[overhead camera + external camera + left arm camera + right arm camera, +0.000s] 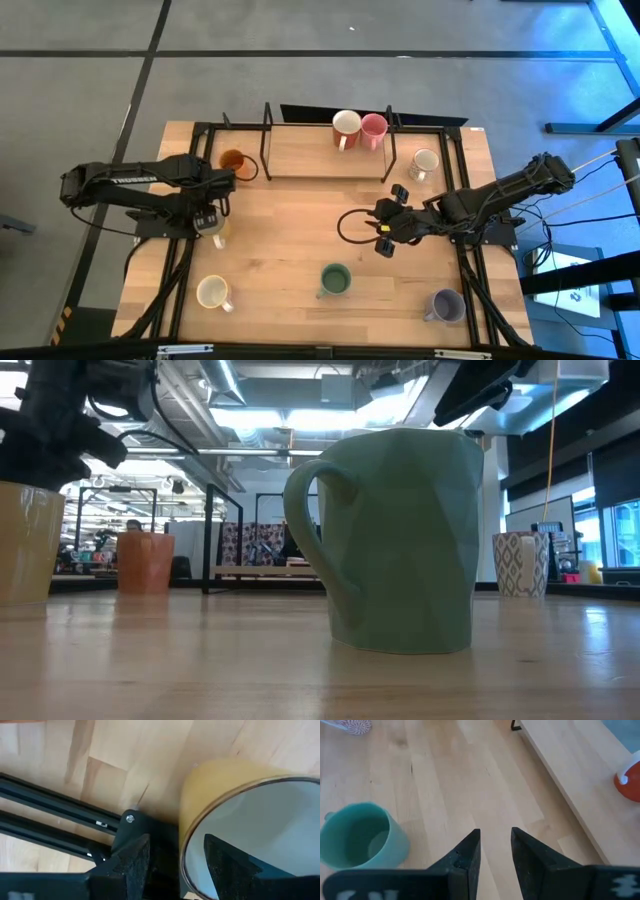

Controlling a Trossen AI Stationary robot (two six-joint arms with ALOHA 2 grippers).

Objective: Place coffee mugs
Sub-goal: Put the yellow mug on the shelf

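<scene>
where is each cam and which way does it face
High: above, looking straight down at the table; both arms show.
Low: at tabletop level, facing the green mug; the left arm shows above.
Left wrist: looks past its fingers, one inside the cream mug.
Right wrist: looks past its gripper, over bare wood.
High, low and right wrist share the green mug.

Left end effector (175, 865) astride a mug rim

One dark finger inside the glossy yellow ceramic mug (240, 820), one outside, over the pale wooden bench (125, 755).
</scene>
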